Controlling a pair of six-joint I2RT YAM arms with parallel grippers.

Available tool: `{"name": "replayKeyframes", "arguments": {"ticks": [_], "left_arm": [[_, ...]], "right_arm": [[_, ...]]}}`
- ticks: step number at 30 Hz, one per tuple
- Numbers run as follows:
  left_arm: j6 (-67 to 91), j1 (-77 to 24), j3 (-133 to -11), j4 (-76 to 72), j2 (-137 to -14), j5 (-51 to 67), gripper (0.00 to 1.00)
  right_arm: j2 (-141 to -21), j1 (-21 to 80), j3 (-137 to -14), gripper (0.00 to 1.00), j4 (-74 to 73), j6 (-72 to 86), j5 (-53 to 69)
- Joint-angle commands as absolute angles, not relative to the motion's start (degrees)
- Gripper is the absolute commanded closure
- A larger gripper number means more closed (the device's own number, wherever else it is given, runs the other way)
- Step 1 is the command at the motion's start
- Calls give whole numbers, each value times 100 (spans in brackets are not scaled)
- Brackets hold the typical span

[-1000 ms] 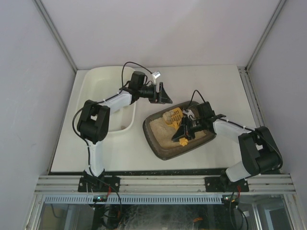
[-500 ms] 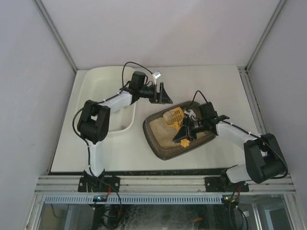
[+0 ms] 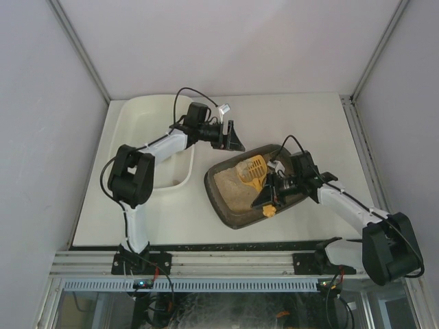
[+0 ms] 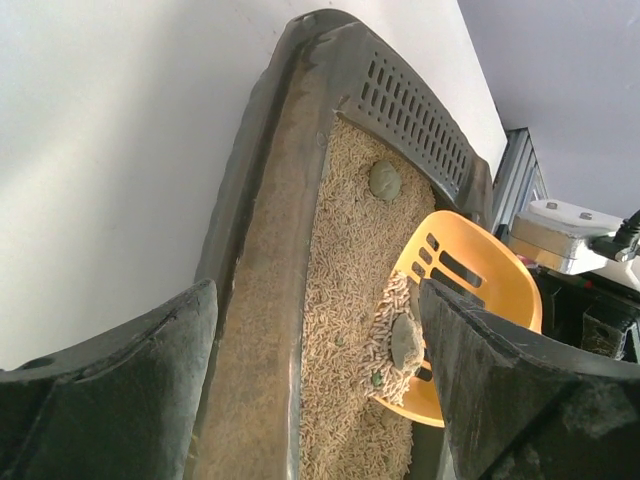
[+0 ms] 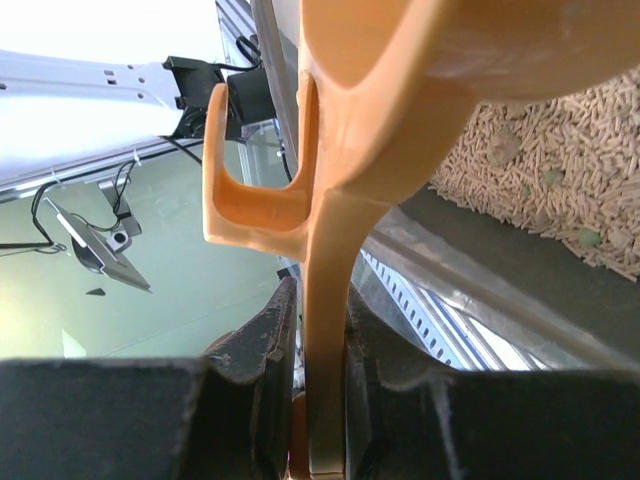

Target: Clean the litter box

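One slotted orange scoop, beige pellets, rounded dark plastic litter box

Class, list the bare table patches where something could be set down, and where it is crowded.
Bare: the table beyond the litter box, far right; the near strip before the white tub. Crowded: the middle, where the right gripper holds the yellow scoop.
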State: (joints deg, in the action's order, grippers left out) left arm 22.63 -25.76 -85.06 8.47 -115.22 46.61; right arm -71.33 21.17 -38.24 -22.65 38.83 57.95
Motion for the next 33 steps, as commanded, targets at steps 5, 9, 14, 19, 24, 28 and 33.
{"name": "replayKeyframes", "arguments": {"ticks": [5,9,14,19,24,28,33], "left_arm": [[1398,-2574,-8987,2011,-10819,4320,14],[1018,-2443,-9323,2787,-10543,4138,12],[539,-2156,-9366,3510,-9958,3884,0],[244,-1824,-9299,4188,-9333,3618,0],[-15,-1638,-8906,4426,-8544,3237,0],[-140,-1565,-8453,4393,-8044,2996,0],[125,-1288,-7961,4309,-7747,3567,0]], "right_arm": [[-6156,2261,-3475,100,-2192,3722,5752],[-5582,2473,-3164,100,-1550,3912,5432],[-5239,2792,-2590,100,-16,4317,4996],[-5159,2953,-1804,100,2111,5071,4721],[-5053,3070,-1533,100,2622,5150,4642],[-4958,2654,-1151,100,3427,5796,4688],[-4981,3473,-1895,100,2141,5258,4636]]}}
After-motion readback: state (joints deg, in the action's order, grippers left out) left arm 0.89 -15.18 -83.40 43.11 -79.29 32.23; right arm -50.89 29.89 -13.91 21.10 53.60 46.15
